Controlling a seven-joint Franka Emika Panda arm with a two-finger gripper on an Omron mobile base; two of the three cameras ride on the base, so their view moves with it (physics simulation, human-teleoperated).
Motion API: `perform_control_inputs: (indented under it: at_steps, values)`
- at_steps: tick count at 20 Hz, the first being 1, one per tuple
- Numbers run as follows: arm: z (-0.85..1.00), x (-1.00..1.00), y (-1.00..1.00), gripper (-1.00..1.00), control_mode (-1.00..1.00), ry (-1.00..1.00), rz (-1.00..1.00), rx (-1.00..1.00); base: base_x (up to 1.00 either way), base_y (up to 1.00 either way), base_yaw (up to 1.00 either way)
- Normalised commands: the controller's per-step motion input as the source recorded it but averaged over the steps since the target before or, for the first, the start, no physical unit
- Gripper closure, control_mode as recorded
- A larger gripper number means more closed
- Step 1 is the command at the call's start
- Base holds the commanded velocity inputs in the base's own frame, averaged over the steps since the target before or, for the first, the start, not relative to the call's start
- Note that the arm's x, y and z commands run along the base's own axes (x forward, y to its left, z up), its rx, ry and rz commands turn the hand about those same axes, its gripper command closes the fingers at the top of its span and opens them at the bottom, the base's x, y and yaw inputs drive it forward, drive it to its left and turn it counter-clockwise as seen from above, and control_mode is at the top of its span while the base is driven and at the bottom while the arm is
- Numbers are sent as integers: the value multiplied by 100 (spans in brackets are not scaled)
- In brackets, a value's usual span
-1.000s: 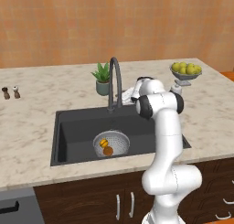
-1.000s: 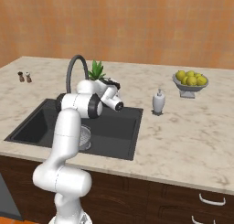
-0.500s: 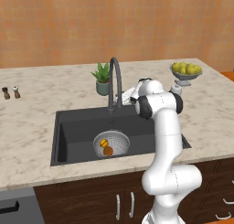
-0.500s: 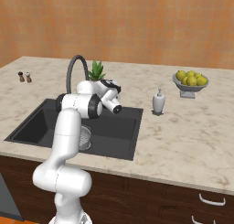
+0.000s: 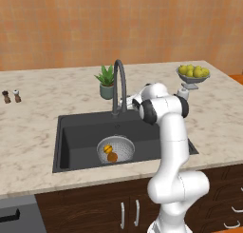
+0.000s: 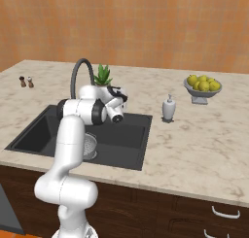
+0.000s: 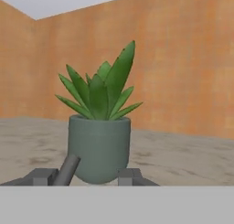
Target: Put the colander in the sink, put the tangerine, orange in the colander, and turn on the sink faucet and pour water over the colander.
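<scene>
Currently a white robot arm reaches over a dark grey sink (image 5: pixel 76 132) set in a pale marble counter (image 5: pixel 33 127). Inside the basin, toward 6 o'clock, sits the grey pierced colander (image 5: pixel 124 144) holding 2 fruits, an orange (image 5: pixel 112 157) and a paler tangerine (image 5: pixel 108 149) touching it at 11 o'clock. The tall arched sink faucet (image 5: pixel 119 84) rises from the rim at 12 o'clock, and no water stream is visible.

The gripper (image 7: pixel 87 176) hovers at the faucet's base. From the hand camera, 2 dark fingertips (image 7: pixel 40 176) stand partly spread with a slim grey bar, apparently the faucet lever (image 7: pixel 67 170), slanting between them near the left tip; whether they pinch it I cannot tell. Just behind stands a potted succulent (image 7: pixel 99 141).

At 2 o'clock on the counter are a soap dispenser (image 6: pixel 168 108) and a footed bowl of yellow-green fruit (image 6: pixel 203 84); small shakers (image 5: pixel 11 96) sit at 10 o'clock.

The lever looks rigid, smooth and small, so it should likely be gripped squarely across its sides and swung gently.
</scene>
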Motion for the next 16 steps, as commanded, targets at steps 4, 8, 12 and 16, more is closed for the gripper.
perform_control_inputs:
  at_steps: [4,8,12,16]
  values:
    - [-65,-8,-83,100,-100,0,-14,0,0,0,0]
    - [-70,-8,-96,100,-100,0,-9,0,0,0,0]
    - [-68,-1,-100,100,-100,0,-1,0,0,0,0]
    - [-69,0,-100,100,-100,0,0,0,0,0,0]
